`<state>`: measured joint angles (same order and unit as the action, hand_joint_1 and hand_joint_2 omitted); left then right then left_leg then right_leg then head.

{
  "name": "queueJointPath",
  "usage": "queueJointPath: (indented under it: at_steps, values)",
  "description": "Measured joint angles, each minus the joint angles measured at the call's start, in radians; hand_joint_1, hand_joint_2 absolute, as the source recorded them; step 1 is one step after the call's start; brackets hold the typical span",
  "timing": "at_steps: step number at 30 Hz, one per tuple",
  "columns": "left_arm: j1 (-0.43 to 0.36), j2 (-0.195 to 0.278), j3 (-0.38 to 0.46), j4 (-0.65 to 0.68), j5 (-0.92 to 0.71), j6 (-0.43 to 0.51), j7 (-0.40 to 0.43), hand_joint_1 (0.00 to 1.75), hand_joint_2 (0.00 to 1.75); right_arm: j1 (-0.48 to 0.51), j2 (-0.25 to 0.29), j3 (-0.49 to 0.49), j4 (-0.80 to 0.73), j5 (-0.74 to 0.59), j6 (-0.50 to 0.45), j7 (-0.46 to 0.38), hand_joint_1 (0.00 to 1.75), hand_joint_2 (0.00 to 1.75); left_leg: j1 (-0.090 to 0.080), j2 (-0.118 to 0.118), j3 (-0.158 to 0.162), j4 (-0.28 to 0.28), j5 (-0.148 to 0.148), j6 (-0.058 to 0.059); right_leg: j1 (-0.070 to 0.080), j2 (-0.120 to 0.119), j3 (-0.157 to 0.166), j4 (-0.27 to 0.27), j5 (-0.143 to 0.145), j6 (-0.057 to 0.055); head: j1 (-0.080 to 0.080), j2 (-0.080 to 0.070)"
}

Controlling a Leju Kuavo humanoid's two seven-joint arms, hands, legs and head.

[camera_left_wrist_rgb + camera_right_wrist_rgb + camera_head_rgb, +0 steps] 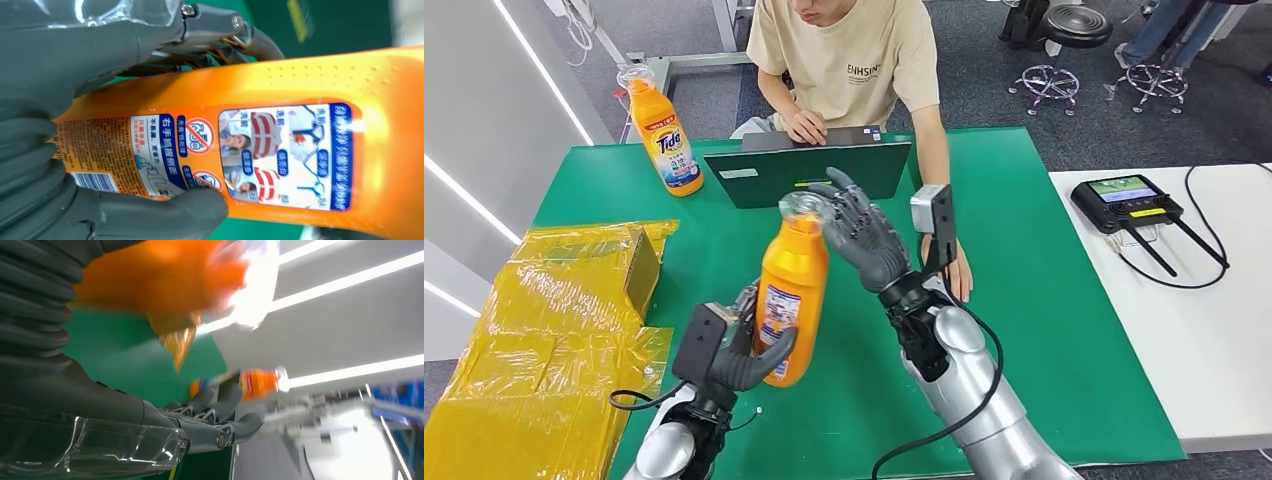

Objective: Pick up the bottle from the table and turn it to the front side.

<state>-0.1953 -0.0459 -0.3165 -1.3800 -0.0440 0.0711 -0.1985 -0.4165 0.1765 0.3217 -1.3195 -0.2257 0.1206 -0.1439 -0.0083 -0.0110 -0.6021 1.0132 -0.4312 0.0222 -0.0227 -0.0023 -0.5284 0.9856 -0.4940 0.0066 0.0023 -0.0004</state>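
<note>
Two orange detergent bottles: left hand (pixel 742 362) grips one (pixel 792 300) at centre; right hand (pixel 861 232), fingers spread, is near its cap; the other bottle (pixel 664 132) stands upper left.

The bottle (pixel 792 300) is orange with a clear cap; its label (pixel 210 155) is orange, white and blue, with red circle signs, red-striped pictures and a black barcode. The far-left second bottle (pixel 665 130) is orange with a blue, white and red label. The table (pixel 1044 300) is green, the laptop (pixel 809 170) dark green, the wrap (pixel 544 340) yellow. Both hands, left (pixel 739 355) and right (pixel 864 235), are dark grey; the arms (pixel 984 400) are silver. The person's shirt (pixel 849 55) is beige.
</note>
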Motion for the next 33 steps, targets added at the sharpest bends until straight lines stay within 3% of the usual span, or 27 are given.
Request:
queueJointPath:
  at_steps: [3, 7, 12, 22, 24, 28, 29, 33]
  values:
    - [0.054, 0.005, 0.078, -0.086, 0.020, 0.051, -0.016, 1.75, 1.75, 0.087, -0.026, -0.057, -0.110, 0.060, -0.062, -0.006, 0.00, 0.00, 0.000, 0.000, 0.000, 0.000, -0.001, 0.000, 0.000, 0.000, 0.000, 0.000, 0.000, 0.000, 0.000, 0.000]
    - [0.108, 0.005, 0.154, -0.167, 0.025, 0.090, -0.033, 1.75, 1.75, 0.177, -0.042, -0.127, -0.226, 0.101, -0.091, -0.017, 0.00, 0.00, 0.000, 0.000, 0.000, 0.000, -0.001, -0.001, 0.000, 0.000, 0.000, 0.000, 0.000, 0.000, 0.000, 0.000]
    - [0.167, 0.005, 0.221, -0.253, -0.020, 0.202, -0.028, 1.75, 1.75, 0.274, -0.050, -0.208, -0.344, 0.135, -0.106, -0.037, 0.00, 0.00, 0.000, 0.000, 0.000, 0.000, -0.001, -0.001, 0.000, 0.000, 0.000, 0.000, -0.001, 0.001, 0.000, 0.000]
    - [0.230, 0.017, 0.364, -0.327, -0.420, 0.376, 0.216, 1.73, 1.75, 0.409, -0.051, -0.294, -0.468, 0.164, -0.107, -0.057, 0.00, 0.00, 0.000, 0.000, 0.000, -0.001, -0.001, -0.001, 0.000, 0.000, 0.000, 0.000, -0.001, 0.000, 0.000, 0.000]
    - [0.234, 0.019, 0.393, -0.327, -0.501, 0.389, 0.265, 1.55, 1.75, 0.419, -0.051, -0.295, -0.476, 0.171, -0.106, -0.057, 0.00, 0.00, 0.000, 0.000, 0.000, -0.001, -0.001, -0.001, 0.000, 0.000, 0.000, 0.000, -0.001, 0.000, 0.000, 0.000]
    - [0.240, 0.022, 0.455, -0.323, -0.605, 0.385, 0.345, 0.07, 1.75, 0.434, -0.051, -0.295, -0.487, 0.174, -0.106, -0.057, 0.00, 0.00, 0.000, 0.000, 0.000, -0.001, -0.001, -0.001, 0.000, 0.000, 0.000, 0.000, -0.001, 0.000, 0.000, 0.000]
    - [0.241, 0.022, 0.471, -0.321, -0.620, 0.383, 0.357, 0.00, 1.75, 0.436, -0.051, -0.295, -0.489, 0.174, -0.106, -0.057, 0.00, 0.00, 0.000, 0.000, 0.000, -0.001, -0.001, -0.001, 0.000, 0.000, 0.000, 0.000, -0.001, 0.000, 0.000, 0.000]
    - [0.243, 0.022, 0.524, -0.306, -0.633, 0.381, 0.378, 0.00, 1.75, 0.441, -0.052, -0.295, -0.491, 0.175, -0.107, -0.057, 0.00, 0.00, 0.000, 0.000, 0.000, -0.001, -0.001, -0.001, 0.000, 0.000, 0.000, 0.000, -0.001, 0.000, 0.000, 0.000]
